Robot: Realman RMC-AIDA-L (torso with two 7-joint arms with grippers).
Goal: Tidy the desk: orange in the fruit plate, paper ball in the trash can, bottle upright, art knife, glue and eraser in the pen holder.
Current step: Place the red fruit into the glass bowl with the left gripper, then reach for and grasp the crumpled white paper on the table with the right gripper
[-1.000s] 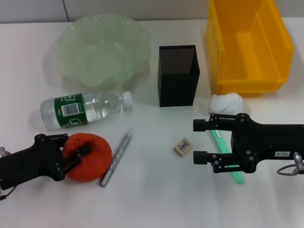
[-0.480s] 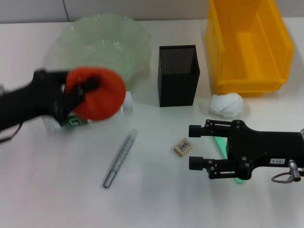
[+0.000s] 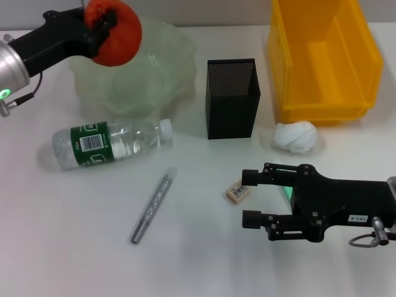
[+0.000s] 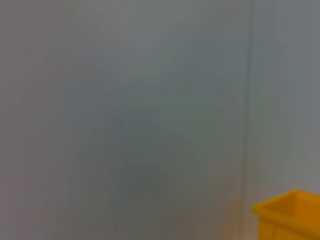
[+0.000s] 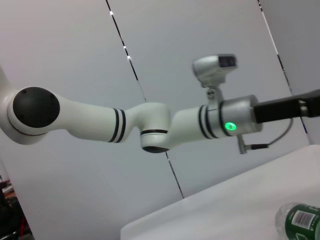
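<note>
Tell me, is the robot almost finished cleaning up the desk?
Not yet. Nothing is put away. The left gripper holds the orange above the fruit plate. The right gripper is open by the eraser. The paper ball sits outside the trash can, the bottle lies flat, and the pen holder looks empty.

head: high, looking down on the desk (image 3: 198, 260) | left wrist: faces wall, shares trash can (image 4: 292, 215) | right wrist: looks up across desk, shares bottle (image 5: 302, 220)
</note>
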